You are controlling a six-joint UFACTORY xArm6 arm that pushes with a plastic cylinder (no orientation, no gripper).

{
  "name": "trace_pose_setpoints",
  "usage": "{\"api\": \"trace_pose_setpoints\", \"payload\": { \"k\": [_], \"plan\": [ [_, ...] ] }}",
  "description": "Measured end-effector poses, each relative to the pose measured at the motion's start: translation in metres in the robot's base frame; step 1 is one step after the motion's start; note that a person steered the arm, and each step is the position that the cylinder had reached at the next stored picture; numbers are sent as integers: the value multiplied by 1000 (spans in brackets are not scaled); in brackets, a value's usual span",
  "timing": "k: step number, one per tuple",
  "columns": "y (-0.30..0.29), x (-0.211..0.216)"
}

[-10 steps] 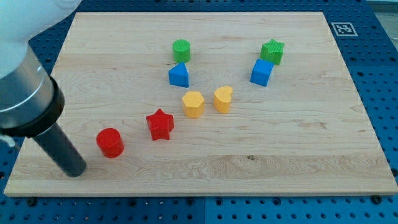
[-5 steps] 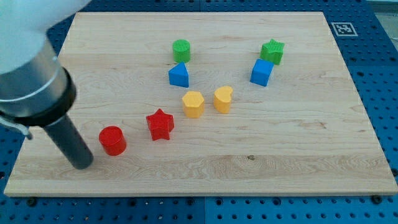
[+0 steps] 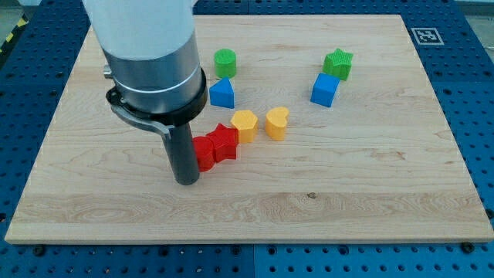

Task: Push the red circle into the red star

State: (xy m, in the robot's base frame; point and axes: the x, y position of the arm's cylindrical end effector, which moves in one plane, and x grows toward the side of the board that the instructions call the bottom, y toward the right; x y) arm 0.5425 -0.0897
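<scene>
My tip [image 3: 186, 179] stands left of centre on the table [image 3: 370, 193], pressed against the left side of the red circle [image 3: 203, 152]. That block in turn touches the red star [image 3: 225, 143] on its right, and the star's far side meets the yellow hexagon [image 3: 245, 125]. So the circle appears to have reached its target, and I judge the task essentially complete.

There is no pincer on this arm, only the rod, so nothing is open or closed.

The circle looks like a small, rigid plastic piece: light, hard, probably sliding easily on the smooth wood. It is not gripped; the place to press is low on its left wall, centred, or it may roll off round the rod.

Further up sit a blue triangle [image 3: 222, 93], a green circle [image 3: 225, 62], a blue cube [image 3: 324, 89], a green star [image 3: 337, 63] and a yellow heart [image 3: 276, 123].

No writing is legible; a black-and-white marker tag [image 3: 424, 35] lies at the upper right.
</scene>
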Motion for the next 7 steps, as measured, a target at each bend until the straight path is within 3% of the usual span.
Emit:
{"api": "trace_pose_setpoints", "payload": {
  "k": [2, 5, 7],
  "plan": [
    [-53, -42],
    [120, -66],
    [129, -55]
  ]
}}
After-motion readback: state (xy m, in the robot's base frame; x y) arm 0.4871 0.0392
